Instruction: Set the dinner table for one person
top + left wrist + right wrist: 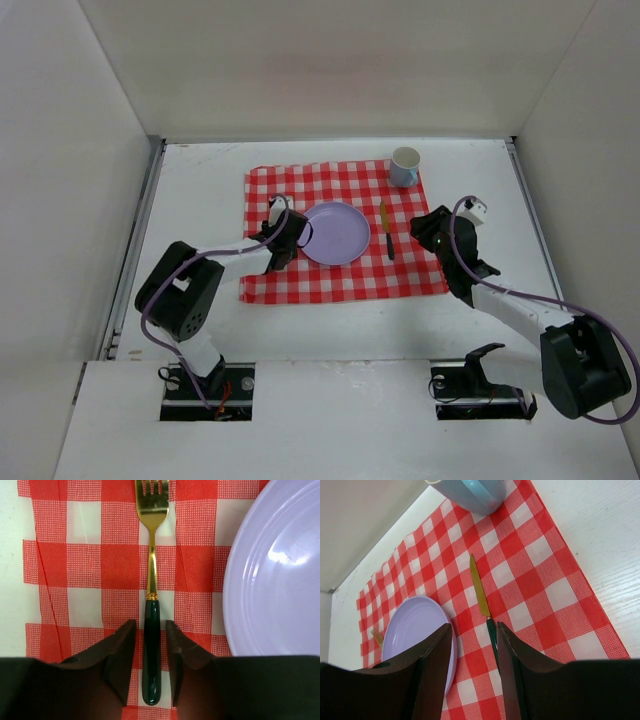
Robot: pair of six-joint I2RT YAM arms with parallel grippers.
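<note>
The dinner table point(200, 180) is a matte white top with a red-and-white checked cloth point(340, 275) on it. A lilac plate point(336, 232) lies at the cloth's middle. A fork point(151, 555) with gold tines and a dark green handle lies flat on the cloth left of the plate point(275, 580). My left gripper point(150, 625) is open, its fingers either side of the handle with small gaps. A gold knife point(386, 230) with a dark handle lies right of the plate. My right gripper point(474, 626) is open and empty above the cloth, beside the knife point(481, 590).
A light blue cup point(404, 166) stands at the cloth's far right corner and shows at the top of the right wrist view point(470, 495). Upright white panels point(70, 150) edge the table on the left, back and right. Bare tabletop point(600, 540) lies right of the cloth.
</note>
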